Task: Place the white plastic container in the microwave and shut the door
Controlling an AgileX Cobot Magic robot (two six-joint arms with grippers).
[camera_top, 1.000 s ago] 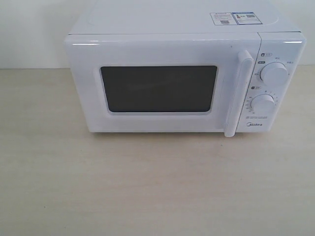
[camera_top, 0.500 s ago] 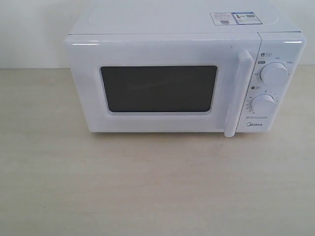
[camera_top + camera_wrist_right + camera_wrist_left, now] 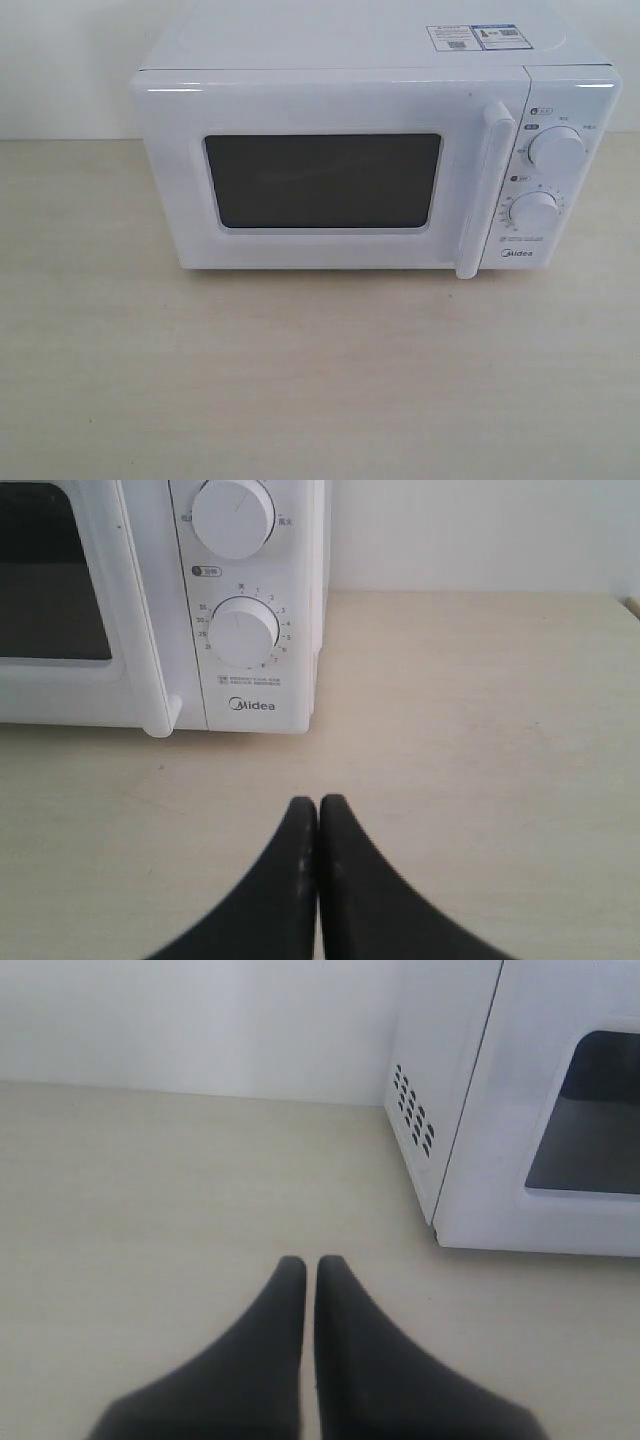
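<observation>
The white Midea microwave (image 3: 370,150) stands at the back of the table, and its door (image 3: 320,180) with the dark window and vertical bar handle (image 3: 480,190) is closed. The white plastic container is out of view. In the left wrist view my left gripper (image 3: 311,1262) is shut and empty above the table, short of the microwave's (image 3: 520,1110) left front corner. In the right wrist view my right gripper (image 3: 318,802) is shut and empty above the table, in front of the microwave's (image 3: 160,600) dial panel. Neither gripper shows in the exterior view.
The light wooden table (image 3: 300,380) stretches in front of the microwave, with a white wall behind. Two round dials (image 3: 556,150) sit on the right panel. Vent holes (image 3: 412,1108) mark the microwave's left side. The table's right edge (image 3: 628,605) shows in the right wrist view.
</observation>
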